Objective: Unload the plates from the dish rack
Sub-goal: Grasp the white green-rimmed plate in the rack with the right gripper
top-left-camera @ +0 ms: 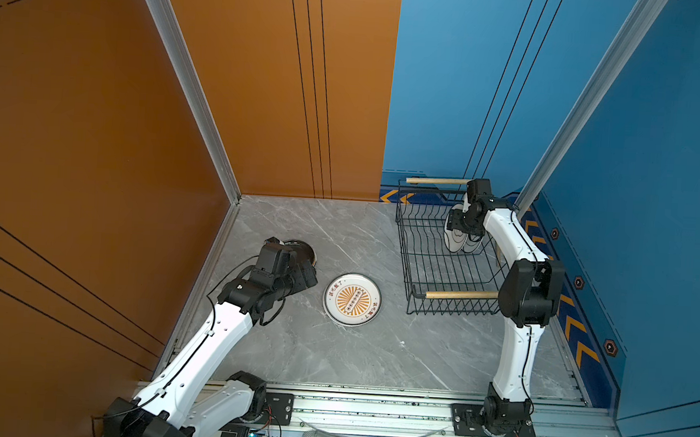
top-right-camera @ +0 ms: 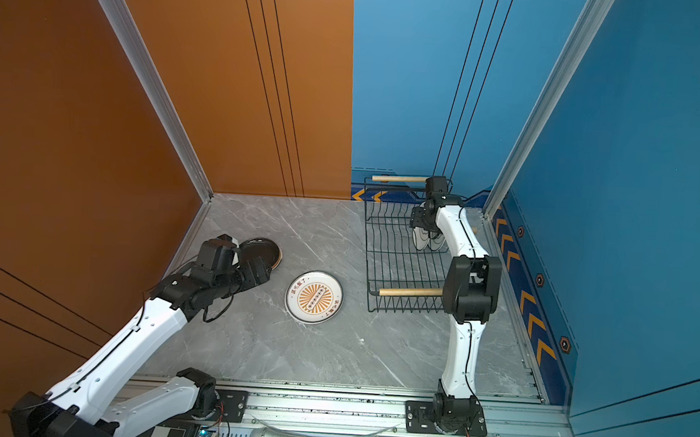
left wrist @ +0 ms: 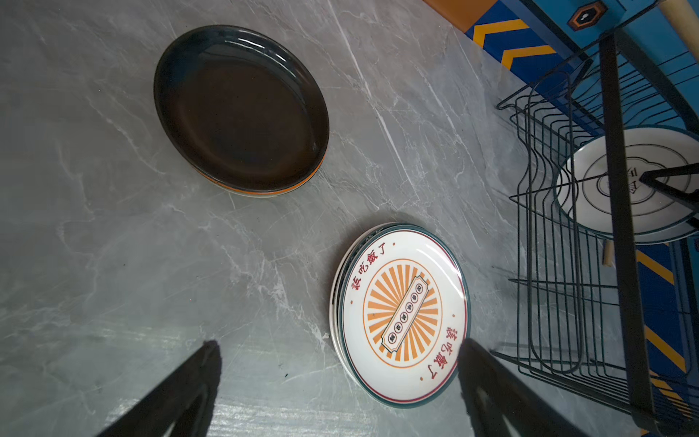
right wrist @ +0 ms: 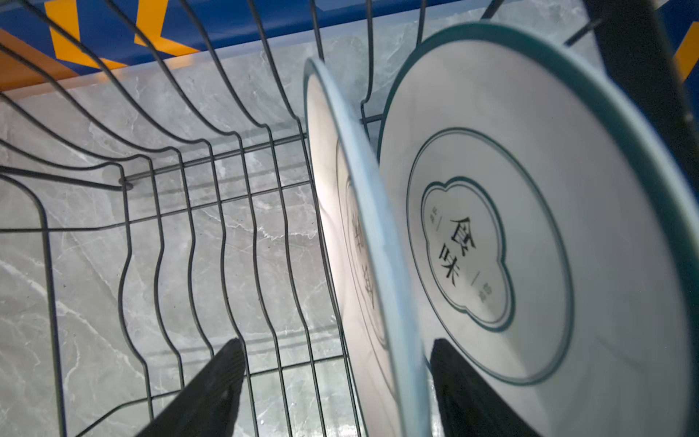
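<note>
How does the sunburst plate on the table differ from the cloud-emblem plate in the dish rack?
The sunburst plate lies flat on the table; the cloud-emblem plate stands on edge in the dish rack. The sunburst plate's print is orange and red; the cloud-emblem plate's is green and black. Both are white, round, dark-rimmed.

You had the dish rack (top-left-camera: 456,295) at the right rear of the table (top-left-camera: 331,360), close to the back wall. In it, toward its right side, two plates stood on edge next to each other: the left plate (right wrist: 382,242) and, just beside it, the right plate (right wrist: 529,227). Your right gripper (right wrist: 336,342) straddled the left plate's rim, one finger on each side. Left of the rack, the middle stack (top-left-camera: 352,299) lay flat on the table. Farther left and behind it lay the left stack (top-right-camera: 261,253), near the side wall. Your left gripper (left wrist: 338,346) hovered just in front of the left stack.
</note>
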{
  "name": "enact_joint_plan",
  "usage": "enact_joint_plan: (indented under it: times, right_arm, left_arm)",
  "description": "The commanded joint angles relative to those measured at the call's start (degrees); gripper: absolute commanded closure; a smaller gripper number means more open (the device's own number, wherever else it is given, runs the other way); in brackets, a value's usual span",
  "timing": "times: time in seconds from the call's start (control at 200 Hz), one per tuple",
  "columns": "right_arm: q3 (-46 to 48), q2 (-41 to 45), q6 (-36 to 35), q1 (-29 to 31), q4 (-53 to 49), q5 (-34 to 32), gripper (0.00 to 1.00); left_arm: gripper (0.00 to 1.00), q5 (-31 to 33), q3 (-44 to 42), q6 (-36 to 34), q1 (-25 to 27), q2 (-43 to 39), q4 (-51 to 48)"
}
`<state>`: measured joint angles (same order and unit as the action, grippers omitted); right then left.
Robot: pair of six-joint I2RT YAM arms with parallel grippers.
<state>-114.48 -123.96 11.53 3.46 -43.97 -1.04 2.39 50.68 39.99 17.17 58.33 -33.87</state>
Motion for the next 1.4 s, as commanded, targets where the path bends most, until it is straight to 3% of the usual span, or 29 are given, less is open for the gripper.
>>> enact_joint_plan:
  times: [0.0, 0.185, 0.295, 0.521, 0.591, 1.021, 1.251, 1.397]
  right_arm:
    - [-2.4, -1.4, -0.6, -0.2, 1.6, 1.0, 0.34]
    - [-2.3, -2.7, -0.9, -0.2, 3.4, 1.4, 0.45]
    - [-2.2, -3.0, -1.1, -0.2, 4.2, 1.6, 0.64]
    - [-1.5, -3.1, -1.4, -0.2, 5.6, 1.2, 0.78]
    - [-1.4, -3.2, -1.6, -0.2, 5.7, 1.0, 0.88]
    - [0.0, -0.8, -4.7, 1.8, 6.7, -3.0, 0.93]
    - [0.0, 4.1, -8.9, 4.7, 8.0, -12.1, 0.97]
    - [0.2, 9.3, -12.4, 7.3, 9.0, -19.9, 0.98]
  left_arm:
    - [0.02, 3.0, 0.3, 1.0, -0.7, 0.2, 0.6]
    - [0.02, 3.3, 0.3, 0.4, -2.3, 0.3, 0.4]
    - [0.02, 2.5, 0.4, -0.3, -4.1, 0.8, -0.2]
    - [0.01, 5.1, -1.1, -5.2, -4.8, -0.5, 0.6]
    - [0.02, 5.6, -1.5, -5.9, -4.9, -0.9, 0.7]
    - [0.02, 3.5, 0.7, -4.6, -5.0, 4.9, -0.9]
    - [0.02, 3.4, 0.6, -4.6, -4.7, 5.6, -1.2]
    - [0.02, 7.3, 0.4, -4.4, -4.9, 5.3, -2.7]
